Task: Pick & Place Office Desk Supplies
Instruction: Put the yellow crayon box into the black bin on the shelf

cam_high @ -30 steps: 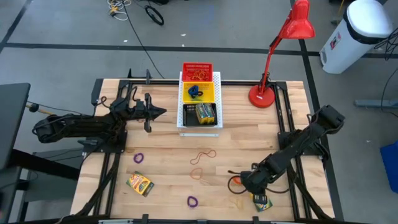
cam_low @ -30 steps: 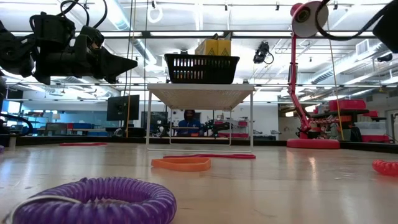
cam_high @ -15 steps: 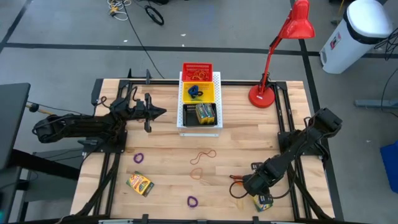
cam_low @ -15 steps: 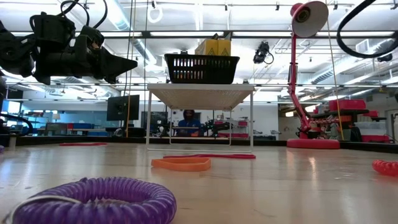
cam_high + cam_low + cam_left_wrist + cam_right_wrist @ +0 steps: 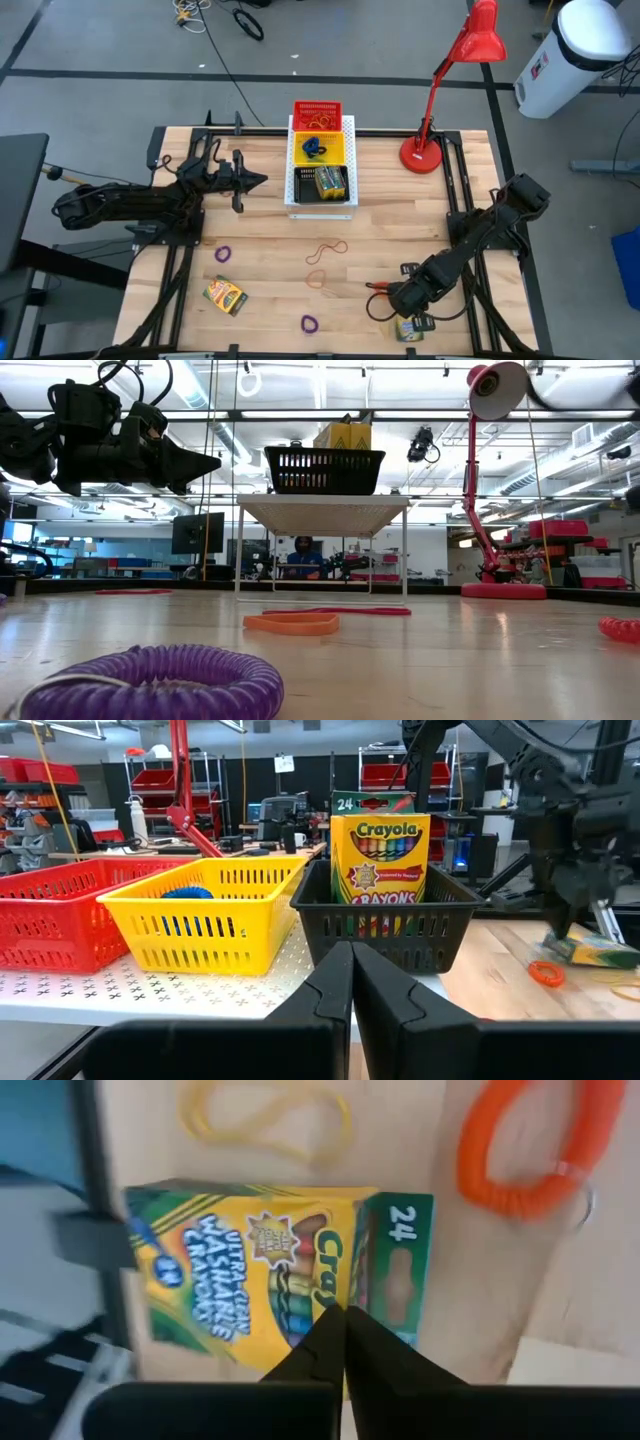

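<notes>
Wooden worktop (image 5: pixel 270 270) below: my right gripper (image 5: pixel 344 1342) (pressed closed) seemingly holds the crayon box (image 5: pixel 270 1280) by a thin edge, long axis crosswise.

A red desk lamp (image 5: pixel 440 100) stands near the table's (image 5: pixel 400 250) far right corner, its base on the wood and its shade leaning out past the far edge. At the middle of the far edge sits a white perforated board (image 5: pixel 348 128) carrying three small baskets in a row: red (image 5: pixel 316 108), yellow (image 5: pixel 335 150) and black (image 5: pixel 320 197). Beyond the right side, on the floor, stands a white bin (image 5: pixel 585 50)
</notes>
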You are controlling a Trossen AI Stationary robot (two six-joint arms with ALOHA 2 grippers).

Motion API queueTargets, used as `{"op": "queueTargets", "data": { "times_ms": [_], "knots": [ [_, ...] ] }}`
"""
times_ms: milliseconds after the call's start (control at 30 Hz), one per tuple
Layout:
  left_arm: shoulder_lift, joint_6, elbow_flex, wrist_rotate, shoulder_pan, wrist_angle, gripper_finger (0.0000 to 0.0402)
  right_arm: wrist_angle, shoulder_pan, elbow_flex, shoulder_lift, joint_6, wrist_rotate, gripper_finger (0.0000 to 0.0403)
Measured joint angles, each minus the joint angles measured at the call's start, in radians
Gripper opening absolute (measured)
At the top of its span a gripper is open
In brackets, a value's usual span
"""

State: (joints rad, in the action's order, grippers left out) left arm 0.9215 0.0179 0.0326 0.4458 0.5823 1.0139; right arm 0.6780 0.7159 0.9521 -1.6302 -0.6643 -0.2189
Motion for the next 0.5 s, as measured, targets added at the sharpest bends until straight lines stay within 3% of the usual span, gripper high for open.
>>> {"op": "queueTargets", "data": {
  "times_ms": [233, 500],
  "knots": [
    [0.0, 0.0, 0.0, 0.0, 0.0, 0.0, 0.0013, 0.188, -0.002, 0.219, 0.0, -0.091, 0.112, 0.0004],
    [0.0, 0.0, 0.0, 0.0, 0.0, 0.0, 0.0013, 0.553, -0.034, 0.469, -0.014, -0.313, 0.512, 0.0004]
  ]
}}
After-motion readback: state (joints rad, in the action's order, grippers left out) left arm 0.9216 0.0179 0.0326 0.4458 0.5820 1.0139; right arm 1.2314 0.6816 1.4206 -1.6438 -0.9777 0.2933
